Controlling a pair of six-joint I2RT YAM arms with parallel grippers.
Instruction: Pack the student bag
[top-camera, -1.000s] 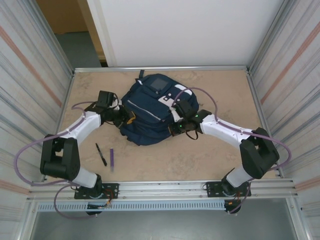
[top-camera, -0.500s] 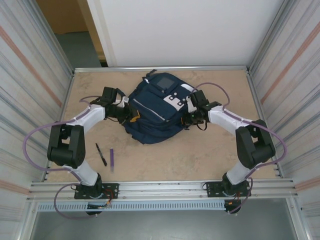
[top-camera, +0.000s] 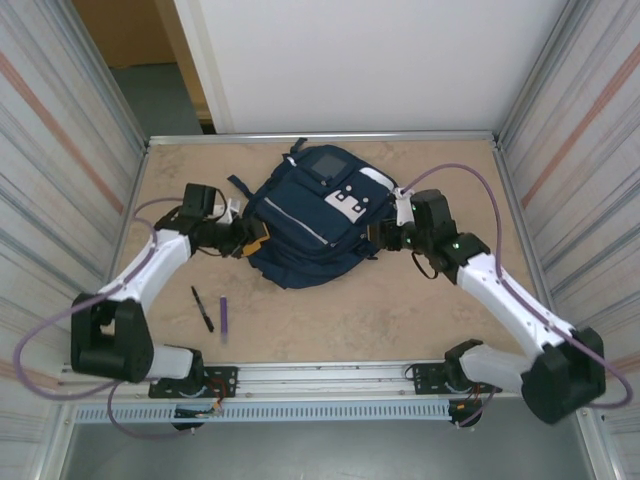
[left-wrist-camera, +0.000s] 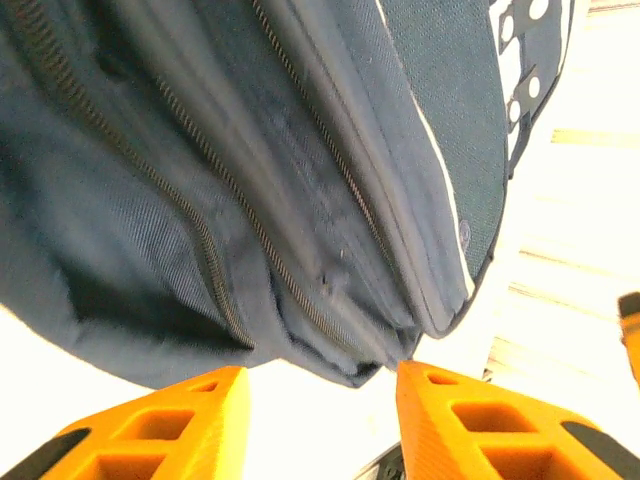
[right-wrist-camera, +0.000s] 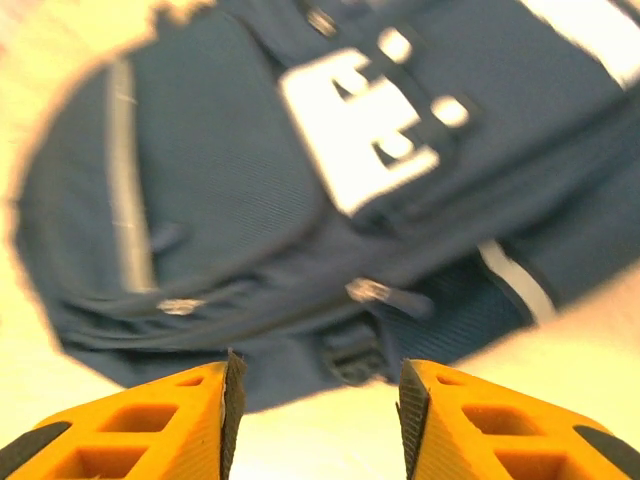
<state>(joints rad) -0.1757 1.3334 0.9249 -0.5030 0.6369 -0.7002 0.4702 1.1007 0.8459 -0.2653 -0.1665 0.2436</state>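
The student bag lies flat in the middle of the table, navy with white patches and a grey square near its far end. My left gripper sits at the bag's left side, open, its orange fingers just short of the fabric. In the left wrist view the bag shows its zip lines above the open left gripper, with nothing between the fingers. My right gripper is at the bag's right side, also open. In the right wrist view the bag lies just beyond the empty right gripper.
A black pen and a purple pen lie on the table near the left arm. Corrugated walls close in both sides, and a metal rail runs along the near edge.
Both grippers have opened and let go of the bag's sides, and the right one has drawn back outward a little. The bag is in about the same place and now lies still.
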